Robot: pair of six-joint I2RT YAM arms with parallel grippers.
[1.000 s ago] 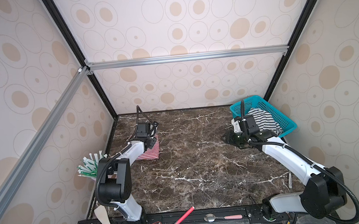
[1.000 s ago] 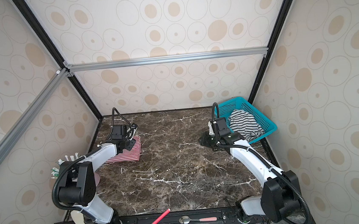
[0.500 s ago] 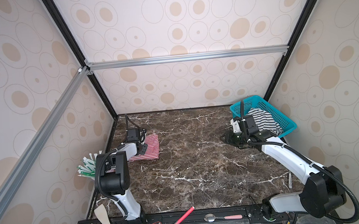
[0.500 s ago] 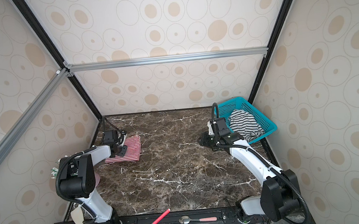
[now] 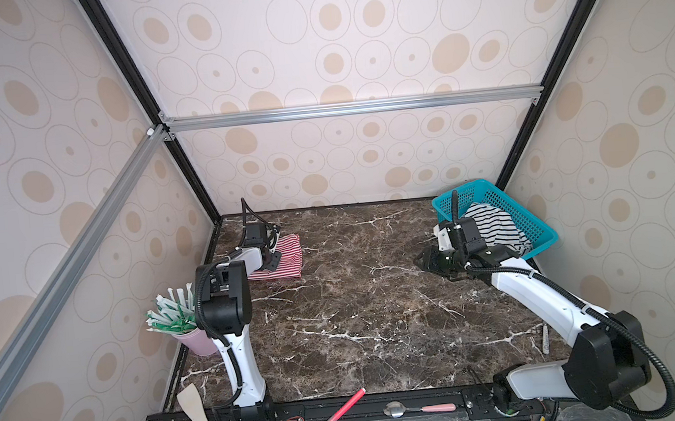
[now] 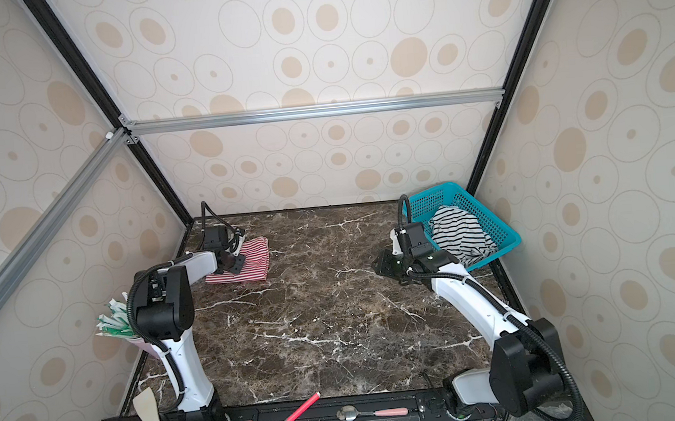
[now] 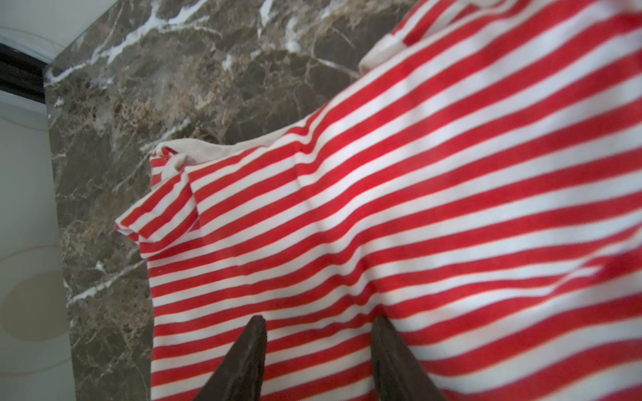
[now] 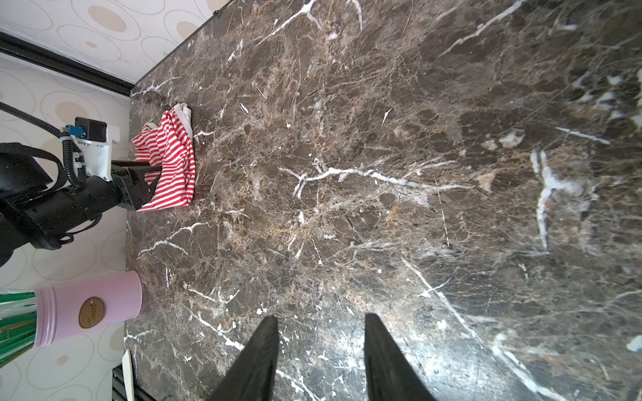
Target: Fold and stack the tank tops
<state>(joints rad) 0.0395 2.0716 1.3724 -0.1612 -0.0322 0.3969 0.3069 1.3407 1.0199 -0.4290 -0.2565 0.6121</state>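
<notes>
The red-striped top (image 5: 288, 257) lies folded into a flat, roughly square pad at the far left of the desk (image 5: 356, 301), close to the back wall. The left claw (image 5: 272, 260) sits over the near-left part of it. In the left wrist view its two dark fingers (image 7: 243, 364) stand moderately apart with nothing pinched between them and the red-and-white cloth (image 7: 417, 191) spread below. Whether the tips actually press on the cloth is hard to tell. A white-trimmed edge (image 7: 194, 152) curls up at one corner of the fold.

The black-striped top (image 5: 495, 227) lies bunched and unfolded inside the teal basket (image 5: 545, 243) at the far right corner. The right claw (image 5: 419, 262) hangs just left of the basket over bare desk. Its jaws are partly spread and empty (image 8: 321, 317), pointing toward the desk's middle.

A pink cup (image 5: 199, 344) stands at the left edge behind the left arm.
</notes>
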